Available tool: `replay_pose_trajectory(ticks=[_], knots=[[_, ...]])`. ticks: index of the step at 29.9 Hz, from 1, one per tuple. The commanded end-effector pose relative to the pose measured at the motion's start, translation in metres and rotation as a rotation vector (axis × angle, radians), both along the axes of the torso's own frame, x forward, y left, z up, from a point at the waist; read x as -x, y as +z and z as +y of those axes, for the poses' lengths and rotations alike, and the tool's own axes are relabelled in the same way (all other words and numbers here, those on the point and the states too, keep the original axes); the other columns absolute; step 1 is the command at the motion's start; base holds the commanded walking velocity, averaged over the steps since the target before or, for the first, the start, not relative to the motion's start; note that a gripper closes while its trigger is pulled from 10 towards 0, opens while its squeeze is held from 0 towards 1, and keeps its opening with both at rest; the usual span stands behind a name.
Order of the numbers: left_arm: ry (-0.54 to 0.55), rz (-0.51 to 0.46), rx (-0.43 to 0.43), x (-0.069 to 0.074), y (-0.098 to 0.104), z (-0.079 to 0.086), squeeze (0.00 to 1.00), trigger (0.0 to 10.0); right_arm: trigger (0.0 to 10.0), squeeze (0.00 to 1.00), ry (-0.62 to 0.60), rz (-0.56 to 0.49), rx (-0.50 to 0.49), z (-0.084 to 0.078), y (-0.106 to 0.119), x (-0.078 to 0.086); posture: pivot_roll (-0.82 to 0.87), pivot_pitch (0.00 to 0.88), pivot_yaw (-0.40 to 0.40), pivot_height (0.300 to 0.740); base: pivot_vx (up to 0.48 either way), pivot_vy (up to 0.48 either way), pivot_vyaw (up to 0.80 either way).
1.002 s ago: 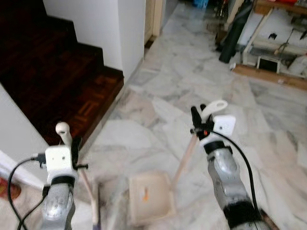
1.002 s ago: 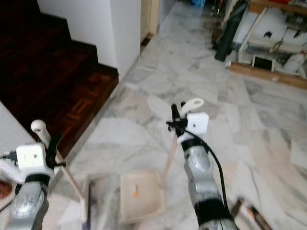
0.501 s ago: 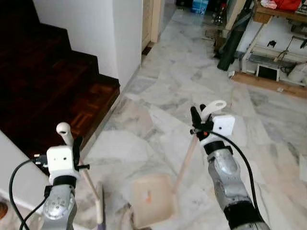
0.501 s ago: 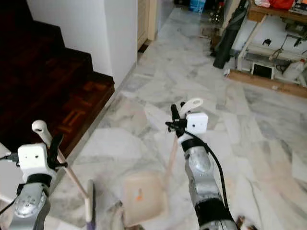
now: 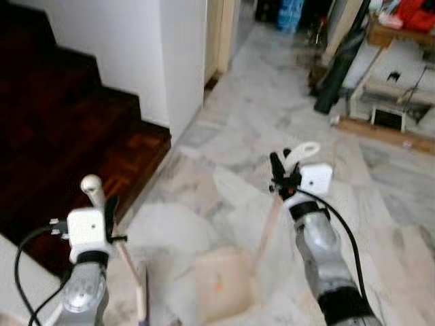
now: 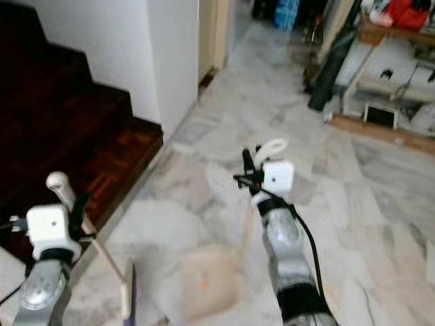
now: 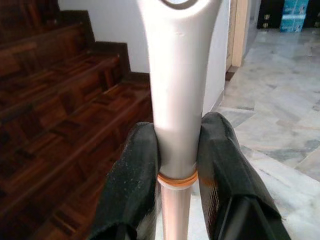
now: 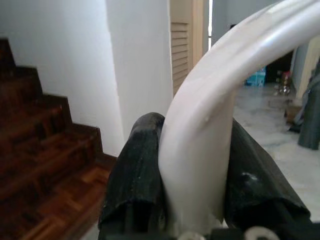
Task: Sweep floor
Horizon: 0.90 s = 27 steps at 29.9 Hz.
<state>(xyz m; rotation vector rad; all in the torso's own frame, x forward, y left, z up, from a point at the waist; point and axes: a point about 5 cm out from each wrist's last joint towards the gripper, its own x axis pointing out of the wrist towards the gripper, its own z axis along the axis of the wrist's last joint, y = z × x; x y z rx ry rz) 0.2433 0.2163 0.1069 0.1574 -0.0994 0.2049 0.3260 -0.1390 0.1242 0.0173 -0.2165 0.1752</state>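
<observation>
A broom handle (image 7: 175,100) is pinched by the left pincer (image 5: 102,207), a dustpan handle (image 8: 210,125) by the right pincer (image 5: 282,178); the dustpan (image 5: 221,285) below could be dragged off the marble floor (image 5: 272,109).

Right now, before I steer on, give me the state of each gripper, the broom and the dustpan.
Left gripper: shut on the broom handle.
Right gripper: shut on the dustpan handle.
Broom: tilted, its head down at the marble floor.
Dustpan: pan low at the floor, its handle slanting up to the right gripper; whether the pan touches the floor is too blurred to tell.
</observation>
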Motion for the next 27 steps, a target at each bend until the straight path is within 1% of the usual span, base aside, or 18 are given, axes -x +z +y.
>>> replay_pose_trajectory(ticks=[1, 7, 20, 27], knots=[[-0.013, -0.035, -0.019, -0.0012, 0.0066, -0.0017, 0.0, 10.0, 10.0, 0.0, -0.029, -0.044, 0.024, -0.0112, 0.0083, -0.0001, 0.01, 0.04, -0.026, 0.74, 0.382, 0.0, 0.0], [-0.01, -0.039, -0.021, -0.0032, 0.0079, -0.0005, 0.0, 10.0, 10.0, 0.0, -0.032, -0.044, 0.023, -0.0114, 0.0091, -0.0012, 0.01, 0.056, -0.027, 0.74, 0.383, 0.0, 0.0], [0.004, -0.041, -0.019, -0.002, 0.0082, 0.0012, 0.0, 10.0, 10.0, 0.0, -0.037, -0.037, 0.021, -0.0118, 0.0077, -0.001, 0.02, 0.076, -0.029, 0.74, 0.376, 0.0, 0.0], [0.005, -0.045, -0.016, -0.0023, 0.0086, 0.0013, 0.0, 10.0, 10.0, 0.0, -0.041, -0.022, 0.028, -0.0119, 0.0072, -0.003, 0.01, 0.078, -0.03, 0.74, 0.0, 0.0, 0.0]])
